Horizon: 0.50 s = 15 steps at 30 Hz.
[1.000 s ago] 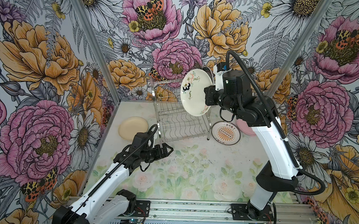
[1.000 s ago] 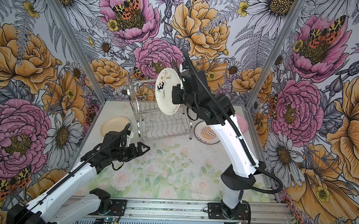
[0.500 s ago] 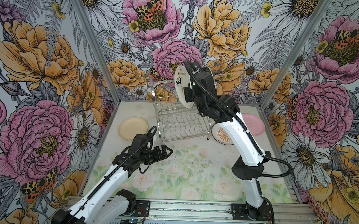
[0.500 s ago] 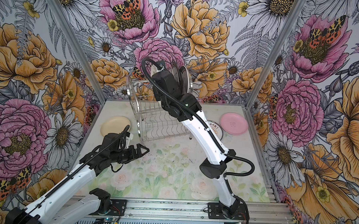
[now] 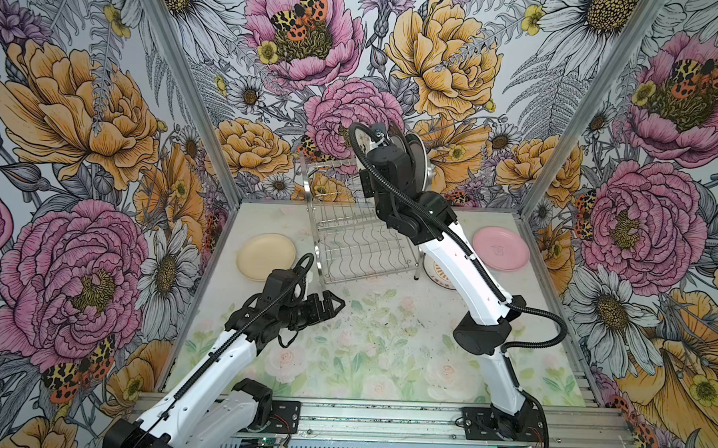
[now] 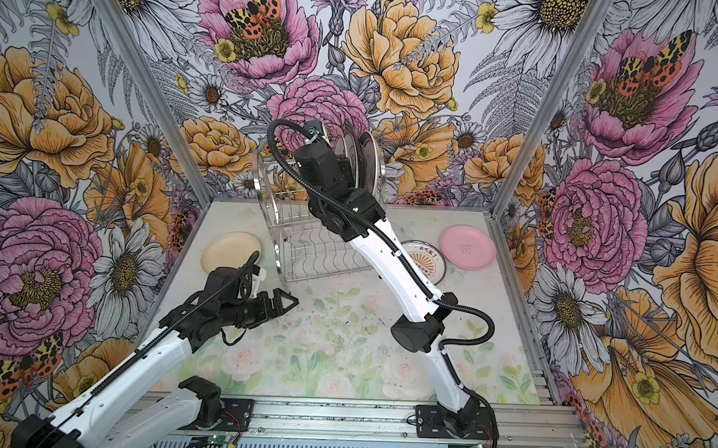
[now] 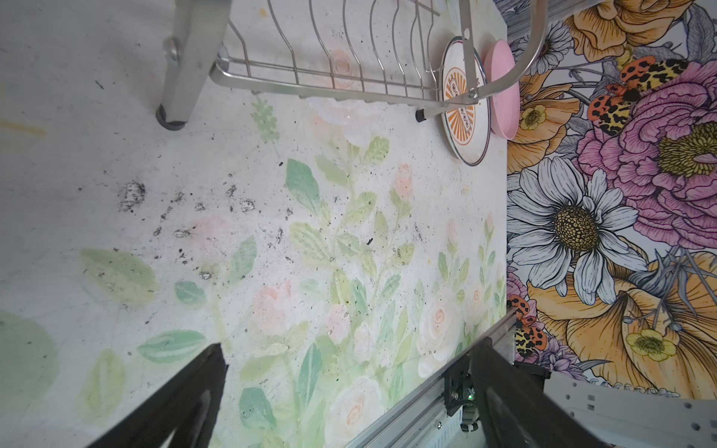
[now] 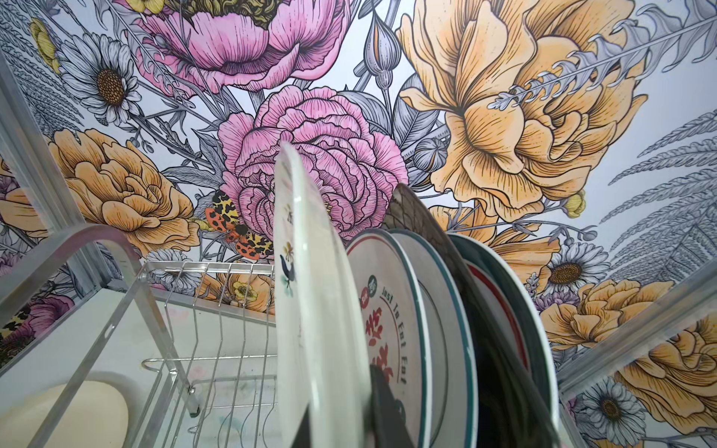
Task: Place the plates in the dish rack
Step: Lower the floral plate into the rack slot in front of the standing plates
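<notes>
White round bird-print plate [image 8: 310, 310] upright, rim pinched in right tool [image 8: 345, 415], beside racked plates [image 8: 411, 333] atop shiny steel wire dish rack [image 5: 360, 250]; left tool [image 5: 333, 303] wide open, empty.

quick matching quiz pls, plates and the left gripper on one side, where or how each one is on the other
Things:
1. cream plate
2. pink plate
3. bird plate
4. left gripper

Places or states:
a. open, holding nothing
b. gripped upright at the top of the rack
c. lying flat, left of the rack
d. lying flat, far right

Pairs: 1-c, 2-d, 3-b, 4-a
</notes>
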Motion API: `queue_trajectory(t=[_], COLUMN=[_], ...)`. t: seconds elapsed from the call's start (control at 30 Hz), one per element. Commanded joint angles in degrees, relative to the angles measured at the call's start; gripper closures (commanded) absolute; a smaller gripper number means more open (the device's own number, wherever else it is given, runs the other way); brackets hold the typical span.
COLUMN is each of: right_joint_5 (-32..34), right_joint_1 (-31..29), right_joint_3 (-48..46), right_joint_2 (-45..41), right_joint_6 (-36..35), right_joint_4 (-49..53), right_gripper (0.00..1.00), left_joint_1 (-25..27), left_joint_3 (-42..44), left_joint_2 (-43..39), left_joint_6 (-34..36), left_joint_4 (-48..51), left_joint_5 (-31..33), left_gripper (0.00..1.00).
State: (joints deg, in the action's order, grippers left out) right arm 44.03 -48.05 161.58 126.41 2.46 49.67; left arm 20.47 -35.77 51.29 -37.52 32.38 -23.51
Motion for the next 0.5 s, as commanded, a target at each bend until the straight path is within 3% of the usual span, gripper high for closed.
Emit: queue_trajectory(t=[0.0, 0.47], right_joint_5=[2.32, 0.37], right_joint_1=[1.13, 2.3], right_joint_3=[2.19, -2.56], right_joint_2=[0.72, 1.22], right_joint_6=[0.84, 4.04], right_joint_4=[-7.48, -7.39], right_gripper=[1.0, 1.0], left_joint_1=[-0.84, -2.44], left_joint_3=[0.87, 1.49], left_joint_2=[-0.75, -0.88], left_joint_6=[0.16, 0.43], left_joint_4=[0.03, -0.08], left_joint_5=[0.82, 0.12], left_gripper=[0.01, 0.01])
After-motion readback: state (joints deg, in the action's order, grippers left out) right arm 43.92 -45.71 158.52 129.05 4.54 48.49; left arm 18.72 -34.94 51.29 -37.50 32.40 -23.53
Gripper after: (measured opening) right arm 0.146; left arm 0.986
